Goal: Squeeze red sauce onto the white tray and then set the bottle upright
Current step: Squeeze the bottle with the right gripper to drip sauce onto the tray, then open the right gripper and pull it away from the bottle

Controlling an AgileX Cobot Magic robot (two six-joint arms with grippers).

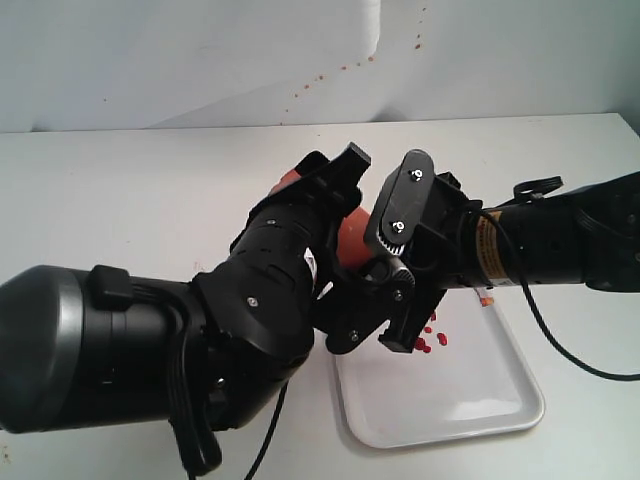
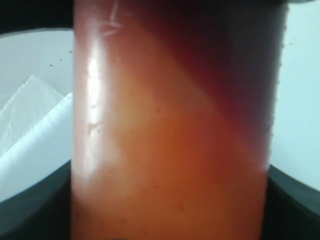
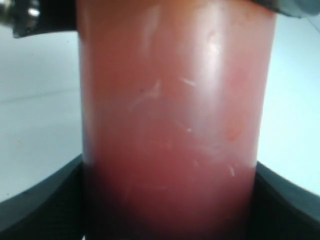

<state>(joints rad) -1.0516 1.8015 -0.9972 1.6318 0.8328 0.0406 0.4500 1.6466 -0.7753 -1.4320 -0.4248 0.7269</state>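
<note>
Two grippers meet at the centre of the exterior view, and between them I see only patches of the bottle (image 1: 350, 238), red showing through its wall. My left gripper (image 1: 335, 215) reaches in from the lower left of the frame and my right gripper (image 1: 380, 270) from the right. Each has its jaws clamped against the bottle's sides. On the left wrist camera the bottle (image 2: 170, 140) fills nearly the whole picture, orange-red and darker toward one corner, with dark finger parts against both flanks. The right wrist camera shows it (image 3: 170, 125) the same way, pinkish-red. The bottle is held off the table (image 1: 150, 190), over the upper left corner of the white tray (image 1: 500, 400), which lies at the lower right. Several small drops of red sauce (image 1: 432, 338) sit on the tray beside the right gripper's lower finger. Nozzle and cap are hidden behind the arms.
</note>
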